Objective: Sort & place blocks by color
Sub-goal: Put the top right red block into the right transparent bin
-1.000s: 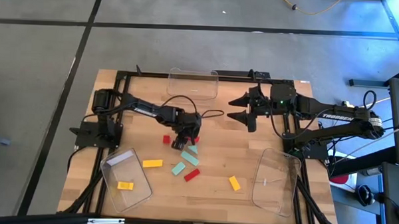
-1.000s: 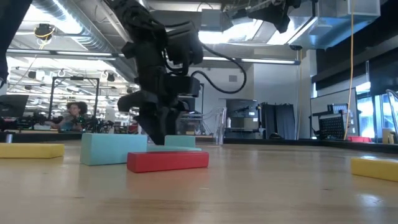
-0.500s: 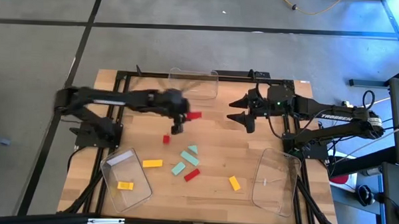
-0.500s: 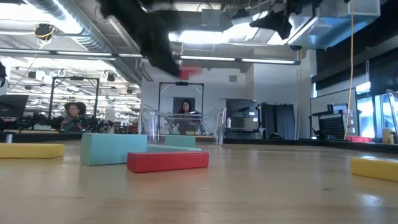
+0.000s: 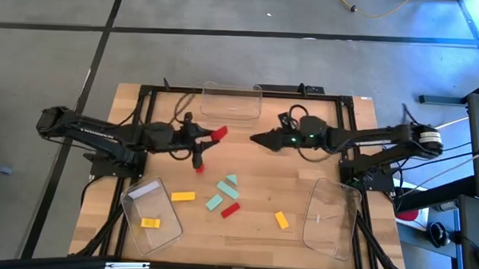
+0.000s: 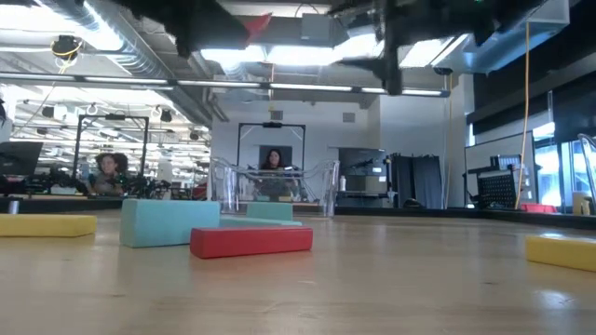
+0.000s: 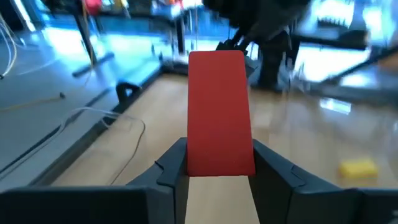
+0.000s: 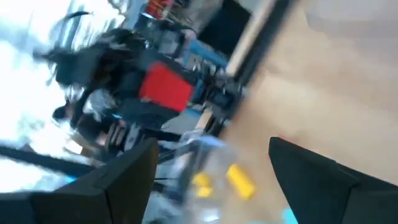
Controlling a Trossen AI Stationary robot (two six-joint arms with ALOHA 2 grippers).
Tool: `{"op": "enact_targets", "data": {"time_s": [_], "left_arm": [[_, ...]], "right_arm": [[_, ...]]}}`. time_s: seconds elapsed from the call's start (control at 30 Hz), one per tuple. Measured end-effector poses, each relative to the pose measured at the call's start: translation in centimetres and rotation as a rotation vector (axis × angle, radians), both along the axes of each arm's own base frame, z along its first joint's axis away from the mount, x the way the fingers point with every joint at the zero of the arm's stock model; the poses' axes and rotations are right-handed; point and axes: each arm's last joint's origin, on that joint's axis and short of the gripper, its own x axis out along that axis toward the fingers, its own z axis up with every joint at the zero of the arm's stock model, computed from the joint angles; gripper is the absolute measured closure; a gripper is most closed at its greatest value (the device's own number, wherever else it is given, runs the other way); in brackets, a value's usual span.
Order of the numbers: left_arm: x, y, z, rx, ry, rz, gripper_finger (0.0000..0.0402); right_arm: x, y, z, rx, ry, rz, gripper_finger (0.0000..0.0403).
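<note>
Jaws of the left gripper [image 5: 214,135] are clamped on a red block [image 5: 219,133], held in the air above the table [image 5: 302,185], between the far clear bin [image 5: 232,100] and the loose blocks. Left wrist view: red block [image 7: 219,112] stands up between the two fingers [image 7: 174,168], which press its lower sides. Low view: only a red corner of it [image 6: 258,22] shows near the top edge.

Near left corner of the table: a clear bin [image 5: 150,215] holding one yellow block [image 5: 149,222]. Just beside that bin's right edge, on bare wood, a yellow bar [image 5: 183,196].

Below the left gripper, a small red block [image 5: 199,167] lies on the table.

Centre: two mint-green blocks [image 5: 228,183] lie close together, a third mint-green bar [image 5: 214,202] just nearer the front, and a red bar [image 5: 230,209] beside it. Low view has the red bar [image 6: 251,240] in front with a mint-green block [image 6: 170,222] behind it to the left.

Further right, a yellow block [image 5: 281,220] lies alone, near a clear bin [image 5: 331,217] at the near right.

Right gripper [image 5: 259,139] hangs over the middle of the table, pointing toward the left gripper, well apart from it. Its jaws are spread wide, with nothing between them; the right wrist view shows both fingers [image 8: 121,180] far apart.
</note>
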Motion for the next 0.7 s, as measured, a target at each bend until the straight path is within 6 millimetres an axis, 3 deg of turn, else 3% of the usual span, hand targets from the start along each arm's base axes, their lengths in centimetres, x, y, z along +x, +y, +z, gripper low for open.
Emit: {"op": "enact_targets", "data": {"time_s": [0.1, 0.27, 0.47, 0.7], "left_arm": [[1.1, 0.0, 0.5, 0.068, 0.246, -0.020, 0.0285], [4.5, -0.5, 1.0, 0.127, 0.469, -0.119, 0.0285], [7.9, -0.5, 0.7, 0.090, 0.496, -0.192, 0.0285], [8.2, 0.1, 0.2, 0.028, 0.522, -0.169, 0.0285]], "right_arm": [[1.4, 0.0, -0.5, 0.122, 0.015, 0.033, 0.0094], [3.6, 0.5, -1.4, 0.150, 0.053, 0.031, 0.0094], [5.3, 0.9, -3.7, 0.153, 0.130, 0.032, 0.0101], [5.5, 1.4, -3.8, 0.136, 0.123, 0.008, 0.0153]]}}
